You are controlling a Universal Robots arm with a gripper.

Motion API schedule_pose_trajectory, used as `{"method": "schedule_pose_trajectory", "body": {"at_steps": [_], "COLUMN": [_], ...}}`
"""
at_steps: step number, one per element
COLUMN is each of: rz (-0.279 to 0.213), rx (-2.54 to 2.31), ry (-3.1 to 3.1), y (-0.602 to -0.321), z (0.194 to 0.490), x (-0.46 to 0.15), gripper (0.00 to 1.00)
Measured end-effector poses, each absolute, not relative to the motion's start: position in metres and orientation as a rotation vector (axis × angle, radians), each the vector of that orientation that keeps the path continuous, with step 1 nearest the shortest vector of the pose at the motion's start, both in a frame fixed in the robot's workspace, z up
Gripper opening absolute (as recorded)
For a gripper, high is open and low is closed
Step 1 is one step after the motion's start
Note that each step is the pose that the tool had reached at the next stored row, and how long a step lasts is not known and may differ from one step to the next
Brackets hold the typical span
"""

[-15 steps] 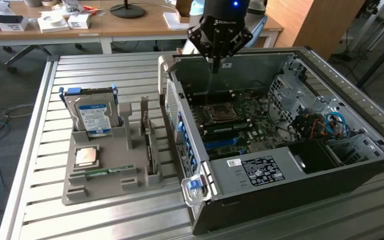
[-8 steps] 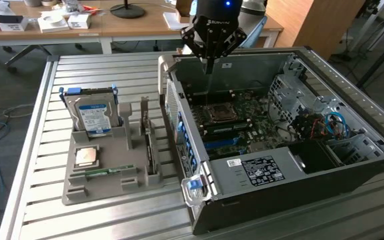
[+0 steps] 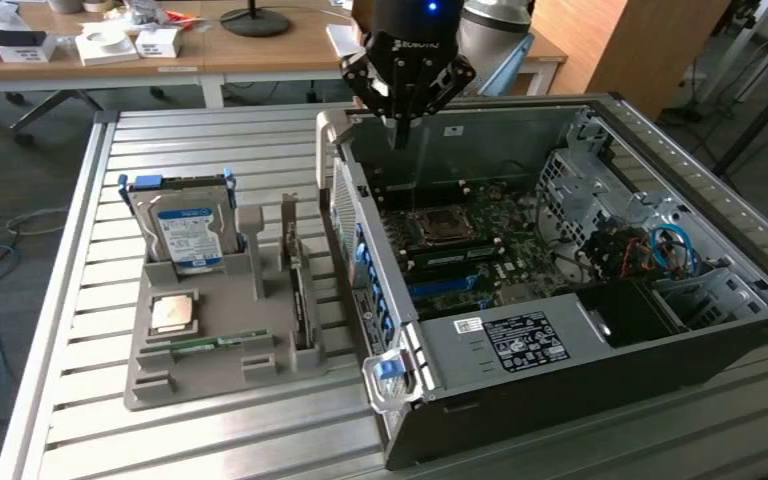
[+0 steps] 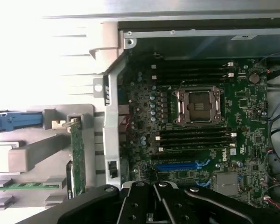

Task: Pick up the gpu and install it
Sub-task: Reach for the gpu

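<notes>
In the exterior view your slatted worktop (image 3: 64, 300) carries everything. The open case (image 3: 491, 420) lies on its side toward three o'clock, and its motherboard (image 3: 491, 225) (image 4: 144, 102) faces up with the processor socket bare.

At nine o'clock from the case, just beside its wall, sits the grey tray (image 3: 211, 365). A hard drive (image 3: 187, 232) stands upright at the tray's twelve o'clock end.

Your gripper (image 3: 398, 120) (image 4: 153, 189) hangs over the case's twelve o'clock end, above the rear wall and the top of the board. It is clear of the metal below it. The jaws look drawn together to a narrow point with nothing between them, though the wrist view cuts off part of the gripper, so treat that as likely rather than certain.

The gpu (image 3: 300, 300) (image 4: 77, 154) is not in the case. It stands on edge in a slot along the tray's three o'clock side, the side nearest the case, and is well apart from the gripper.

A processor chip (image 3: 173, 314) lies flat near the tray's middle. A memory stick (image 3: 211, 343) (image 4: 23, 186) lies toward six o'clock.
</notes>
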State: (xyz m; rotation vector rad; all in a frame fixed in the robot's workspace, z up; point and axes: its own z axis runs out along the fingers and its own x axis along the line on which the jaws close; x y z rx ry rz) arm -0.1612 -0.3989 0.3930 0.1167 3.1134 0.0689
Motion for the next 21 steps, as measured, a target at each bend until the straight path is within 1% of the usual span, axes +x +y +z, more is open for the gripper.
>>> {"method": "schedule_pose_trajectory", "body": {"at_steps": [21], "rz": [0.069], "rx": [0.116], "ry": [3.112], "y": [-0.398], "z": [0.392], "x": [-0.226], "gripper": [0.11]}}
